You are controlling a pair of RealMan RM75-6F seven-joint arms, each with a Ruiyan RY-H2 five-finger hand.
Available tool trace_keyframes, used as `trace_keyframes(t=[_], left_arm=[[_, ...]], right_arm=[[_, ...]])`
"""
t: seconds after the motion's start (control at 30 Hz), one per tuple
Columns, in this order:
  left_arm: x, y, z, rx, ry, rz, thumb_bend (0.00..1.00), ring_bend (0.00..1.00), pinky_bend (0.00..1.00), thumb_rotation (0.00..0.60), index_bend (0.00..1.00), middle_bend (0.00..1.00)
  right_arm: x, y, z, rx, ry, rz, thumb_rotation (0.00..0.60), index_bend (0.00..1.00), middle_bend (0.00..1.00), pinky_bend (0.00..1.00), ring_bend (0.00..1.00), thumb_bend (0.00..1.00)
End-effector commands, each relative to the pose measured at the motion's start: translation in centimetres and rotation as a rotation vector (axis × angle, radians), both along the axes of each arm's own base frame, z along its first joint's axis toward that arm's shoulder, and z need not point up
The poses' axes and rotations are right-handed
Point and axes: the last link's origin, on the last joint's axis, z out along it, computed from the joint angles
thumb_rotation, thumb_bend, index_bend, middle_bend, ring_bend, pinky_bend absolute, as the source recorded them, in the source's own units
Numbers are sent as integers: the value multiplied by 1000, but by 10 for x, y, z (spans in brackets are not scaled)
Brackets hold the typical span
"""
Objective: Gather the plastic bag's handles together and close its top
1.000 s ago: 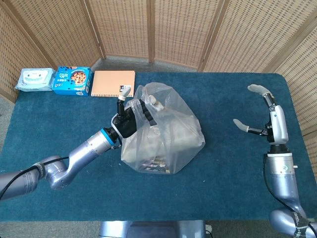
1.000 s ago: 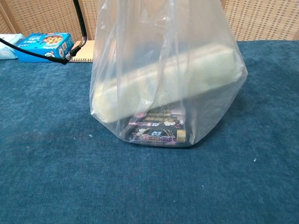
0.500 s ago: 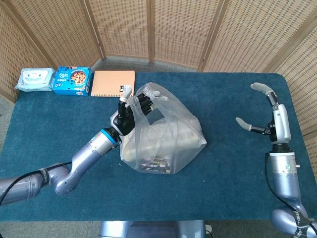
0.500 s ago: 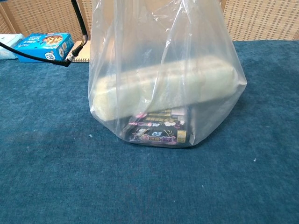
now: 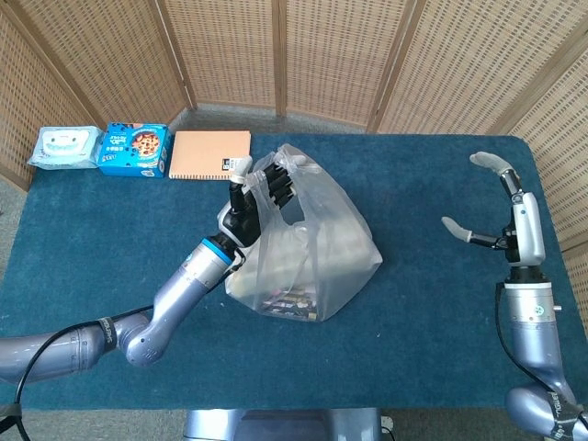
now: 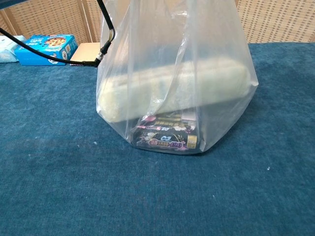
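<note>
Blue surface [image 5: 432, 349], wicker screens [image 5: 349, 55] behind. Plastic bag [image 5: 308, 248] at centre. Chest view only: pale roll [image 6: 172, 91] and dark packet [image 6: 167, 138] inside bag; hands out of frame. Head view only: left hand [image 5: 253, 207], fingers gripping bag handles [image 5: 280, 179] at bag's 11 o'clock; right hand [image 5: 501, 225] at 3 o'clock near surface edge, fingers spread, holding nothing. Notebook [image 5: 209, 154], blue box [image 5: 134, 149], wipes pack [image 5: 64, 147] along far-left edge.

Clear plastic bag [image 5: 308, 248] standing mid tabletop [image 5: 432, 349], left robot hand [image 5: 260, 197] at its top, open cloth between bag and raised right robot hand [image 5: 501, 225], notebook [image 5: 209, 154], blue box [image 5: 134, 149] and wipes pack [image 5: 64, 147] lining far left edge, wicker screen [image 5: 303, 55] behind
</note>
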Motion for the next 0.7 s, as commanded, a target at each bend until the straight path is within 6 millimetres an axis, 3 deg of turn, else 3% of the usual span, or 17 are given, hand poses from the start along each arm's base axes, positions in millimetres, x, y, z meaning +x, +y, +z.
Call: trace_keyframes(t=[0.03, 0.17, 0.3, 0.57, 0.7], left_arm=[[1, -1, 4, -25, -71, 14, 276, 141, 162, 0, 327, 282], [0, -2, 7, -18, -94, 4, 281, 210, 167, 0, 456, 352], [0, -8, 9, -7, -92, -32, 281, 275, 188, 0, 524, 424], [-11, -18, 12, 209, 154, -185, 291, 361, 260, 0, 562, 496], [-15, -17, 9, 296, 236, -180, 292, 366, 229, 0, 563, 504]], right_arm=[[0, 0, 1, 0, -2, 1, 545, 182, 216, 89, 121, 83], [1, 0, 3, -1, -10, 5, 545, 182, 216, 89, 121, 83], [6, -11, 4, -1, -9, 11, 544, 182, 216, 89, 120, 82], [7, -10, 5, -7, -17, 15, 547, 182, 216, 89, 121, 83], [6, -4, 5, -9, -21, 19, 543, 182, 216, 89, 121, 83]])
